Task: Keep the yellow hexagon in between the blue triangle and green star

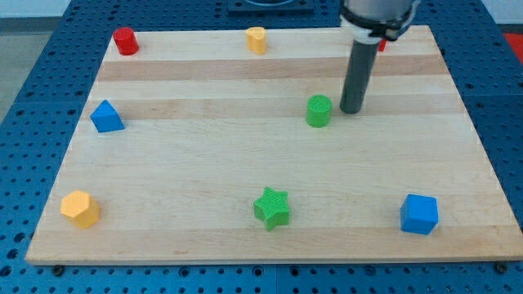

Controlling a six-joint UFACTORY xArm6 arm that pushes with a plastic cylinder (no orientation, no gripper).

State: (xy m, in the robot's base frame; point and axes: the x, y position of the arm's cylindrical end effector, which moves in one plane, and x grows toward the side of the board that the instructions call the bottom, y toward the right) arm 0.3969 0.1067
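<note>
The yellow hexagon [80,209], a squat, faceted, untouched block, was found at the lower left of the table [204,163], below the blue triangle [106,117] and well left of the green star [271,207]. The approach step was judged unstarted. My tip [352,110] was placed upper right, beside the green cylinder [319,111]; a long crossing was called for. No claw was fitted, so no state could be told.
</note>
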